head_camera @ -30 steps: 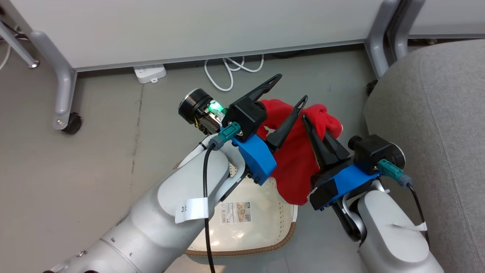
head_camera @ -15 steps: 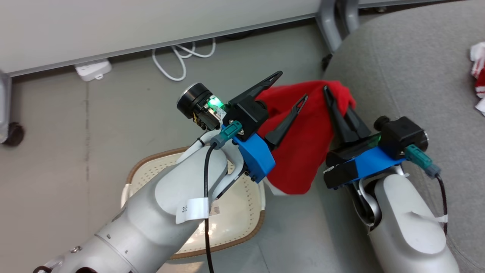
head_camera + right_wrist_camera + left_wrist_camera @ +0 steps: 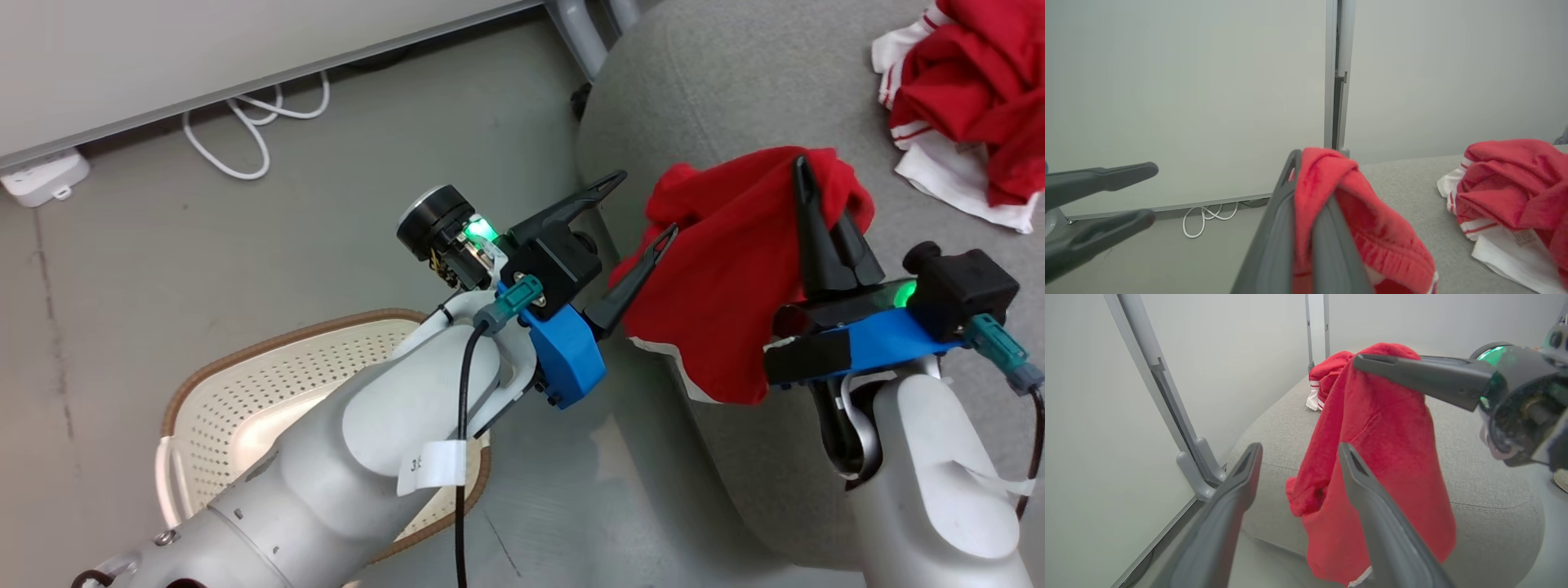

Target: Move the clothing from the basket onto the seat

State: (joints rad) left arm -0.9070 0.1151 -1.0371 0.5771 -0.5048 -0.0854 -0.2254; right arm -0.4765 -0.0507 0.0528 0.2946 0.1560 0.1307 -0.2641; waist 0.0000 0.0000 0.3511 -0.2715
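Cream-white perforated plastic laundry basket (image 3: pixel 269 331) with brown woven-look rim: on the floor, lower left; its right part is hidden under the pale left forearm (image 3: pixel 384 457).
Heap of red and white garments (image 3: pixel 963 90): far right on the large light grey upholstered seat (image 3: pixel 718 73), cut off by the frame edge.
Bright red soft fabric garment (image 3: pixel 727 269) with white hem trim: its top fold wraps one right finger, so that tip is hard to make out.
Change from a second ago: the head camera has swung right. The garment, then hanging above the basket's far right corner, now hangs at the seat's left edge. The heap has come into view.
Right gripper (image 3: pixel 800 167): fingers pinched together on the garment's top fold, with the cloth draping down to their left.
Left gripper (image 3: pixel 647 202): fingers spread wide, holding nothing. Its right finger is just beside the hanging cloth; contact cannot be told.
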